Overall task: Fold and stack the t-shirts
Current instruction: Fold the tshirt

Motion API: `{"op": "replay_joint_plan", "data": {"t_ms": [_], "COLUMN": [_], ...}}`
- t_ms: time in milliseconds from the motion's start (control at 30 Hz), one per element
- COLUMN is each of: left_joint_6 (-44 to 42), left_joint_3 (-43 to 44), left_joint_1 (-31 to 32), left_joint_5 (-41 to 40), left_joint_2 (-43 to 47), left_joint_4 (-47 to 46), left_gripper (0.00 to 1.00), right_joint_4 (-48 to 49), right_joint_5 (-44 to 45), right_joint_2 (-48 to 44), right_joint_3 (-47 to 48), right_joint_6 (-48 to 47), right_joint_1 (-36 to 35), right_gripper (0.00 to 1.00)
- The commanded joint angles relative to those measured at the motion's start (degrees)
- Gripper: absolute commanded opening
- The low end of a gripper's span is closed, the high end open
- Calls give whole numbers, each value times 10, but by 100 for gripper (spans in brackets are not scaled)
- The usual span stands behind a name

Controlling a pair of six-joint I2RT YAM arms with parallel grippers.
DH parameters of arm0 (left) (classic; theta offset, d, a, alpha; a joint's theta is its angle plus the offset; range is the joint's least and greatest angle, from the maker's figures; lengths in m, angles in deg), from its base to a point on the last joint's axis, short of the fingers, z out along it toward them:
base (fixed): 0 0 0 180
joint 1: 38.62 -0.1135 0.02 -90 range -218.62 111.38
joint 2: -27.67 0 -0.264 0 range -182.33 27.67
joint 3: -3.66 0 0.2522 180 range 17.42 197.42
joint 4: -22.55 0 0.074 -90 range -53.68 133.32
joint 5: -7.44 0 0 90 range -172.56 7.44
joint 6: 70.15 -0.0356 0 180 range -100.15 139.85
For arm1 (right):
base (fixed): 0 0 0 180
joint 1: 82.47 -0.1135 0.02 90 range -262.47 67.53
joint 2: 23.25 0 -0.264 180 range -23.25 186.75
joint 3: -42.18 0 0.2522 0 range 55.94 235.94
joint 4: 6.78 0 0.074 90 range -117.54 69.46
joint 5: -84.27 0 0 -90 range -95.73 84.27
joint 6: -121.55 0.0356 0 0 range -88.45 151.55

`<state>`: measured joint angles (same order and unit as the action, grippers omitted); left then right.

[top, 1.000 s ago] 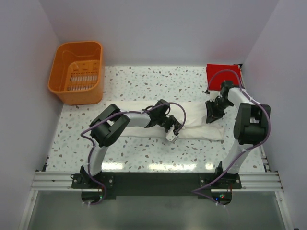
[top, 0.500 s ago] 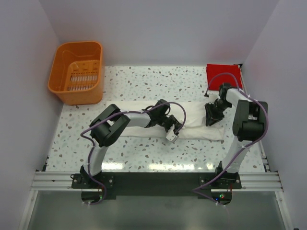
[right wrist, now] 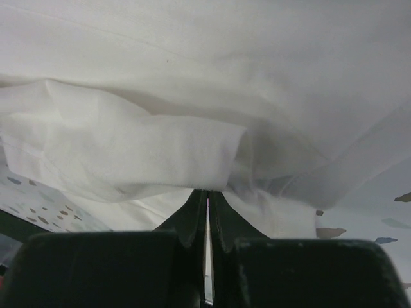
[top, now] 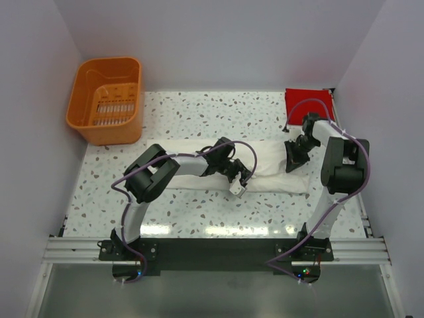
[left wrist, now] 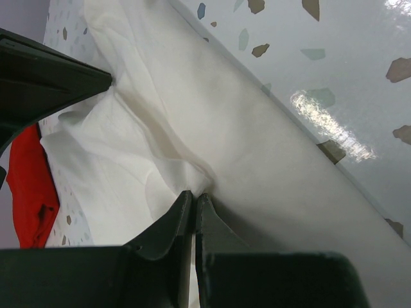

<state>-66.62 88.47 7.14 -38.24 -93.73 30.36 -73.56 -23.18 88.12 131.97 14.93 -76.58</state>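
Note:
The cream-white t-shirt [top: 268, 169] lies as a long folded strip across the middle of the table. My left gripper [top: 233, 169] is shut on a fold of it near the strip's middle; the left wrist view shows the cloth [left wrist: 212, 122] pinched at the tips [left wrist: 194, 194]. My right gripper [top: 292, 159] is shut on the shirt's right end, where the right wrist view shows a cloth hem [right wrist: 148, 151] caught at the tips [right wrist: 207, 192]. The red t-shirt [top: 307, 106] lies as a flat square at the back right corner, and shows in the left wrist view [left wrist: 29, 186].
An orange slotted basket [top: 106, 99] stands at the back left corner. Grey walls close the table at the back and both sides. The speckled tabletop [top: 199, 119] shows between basket and shirt.
My right gripper has closed on the shirt's end. The left arm has not moved.

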Motion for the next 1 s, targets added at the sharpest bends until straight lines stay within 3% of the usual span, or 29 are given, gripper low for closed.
{"op": "replay_joint_plan", "data": {"t_ms": [0, 333, 900, 933, 967], "left_joint_6": [5, 5, -19, -19, -19], "left_joint_3": [16, 16, 16, 15, 16], "left_joint_1": [-3, -3, -3, -3, -2], "left_joint_5": [16, 16, 27, 27, 27], "left_joint_2": [-1, 0, 8, 8, 8], "left_joint_4": [-15, -13, 33, 34, 34], "left_gripper": [0, 0, 0, 2, 12], "right_joint_4": [-29, -53, -24, -24, -25], "right_joint_5": [-1, 26, 85, 83, 71], "right_joint_2": [-37, -91, -79, -78, -75], "right_joint_3": [19, -2, -60, -61, -58], "right_joint_6": [-7, -26, -49, -50, -51], "right_joint_1": [-2, 1, 4, 4, 4], "right_gripper": [0, 0, 0, 0, 0]}}
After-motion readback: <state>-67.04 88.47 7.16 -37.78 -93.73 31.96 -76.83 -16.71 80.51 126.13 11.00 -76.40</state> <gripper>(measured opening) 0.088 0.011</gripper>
